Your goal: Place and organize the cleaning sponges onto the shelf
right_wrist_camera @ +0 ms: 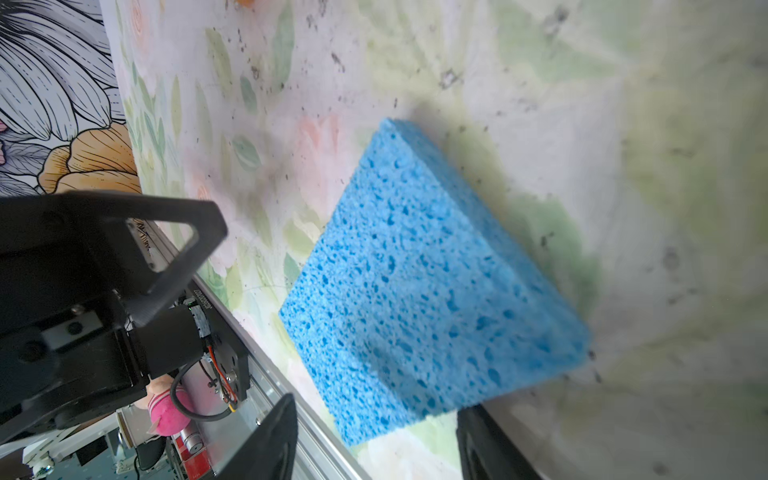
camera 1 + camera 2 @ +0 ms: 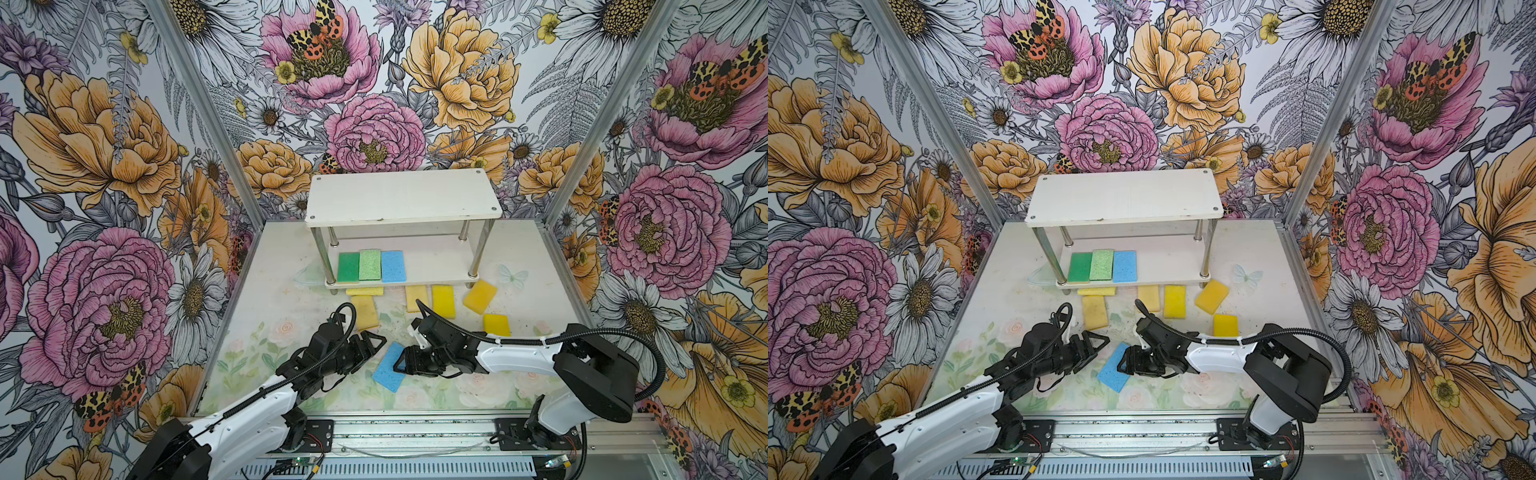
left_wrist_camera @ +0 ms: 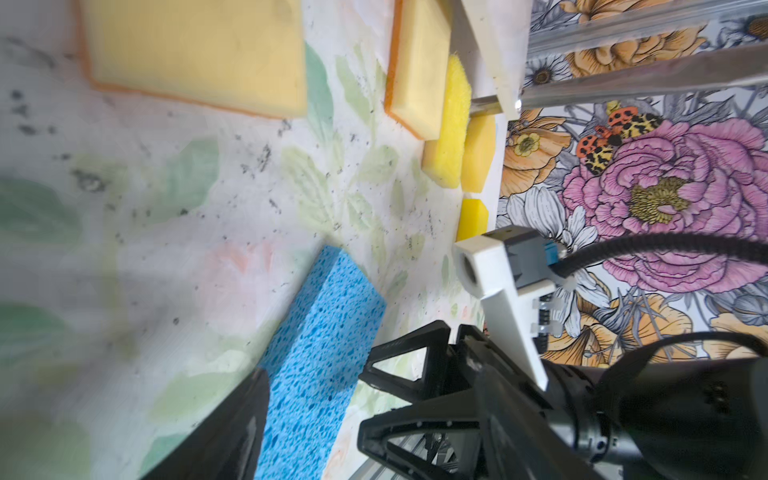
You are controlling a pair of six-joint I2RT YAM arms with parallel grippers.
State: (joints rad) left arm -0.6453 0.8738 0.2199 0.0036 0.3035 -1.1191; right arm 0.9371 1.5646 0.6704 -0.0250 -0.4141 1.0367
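Fingers of the right gripper (image 2: 400,362) stand apart on either side of one edge of a light blue porous rectangular sponge (image 2: 385,372); whether they press on it cannot be told. The right arm rises from the near rail (image 2: 415,430) to a raised elbow, its white forearm running level toward the left. Facing it, the left gripper (image 2: 371,347) has its jaws spread and holds nothing, one finger just beside the sponge's left long side; that arm reaches diagonally from the near-left corner, wrist rolled sideways. The sponge sits at the front middle of the pale floral table (image 2: 270,299), long axis diagonal, far end leaning right, near end left. Behind stands a white two-tier shelf with thin metal posts (image 2: 403,199); at the left of its lower board a dark green sponge (image 2: 348,268), a light green sponge (image 2: 370,264) and a second light blue sponge (image 2: 392,267) lie side by side, long axes front to back. Six yellow sponges (image 2: 443,301) lie scattered on the table before the shelf, one partly under it
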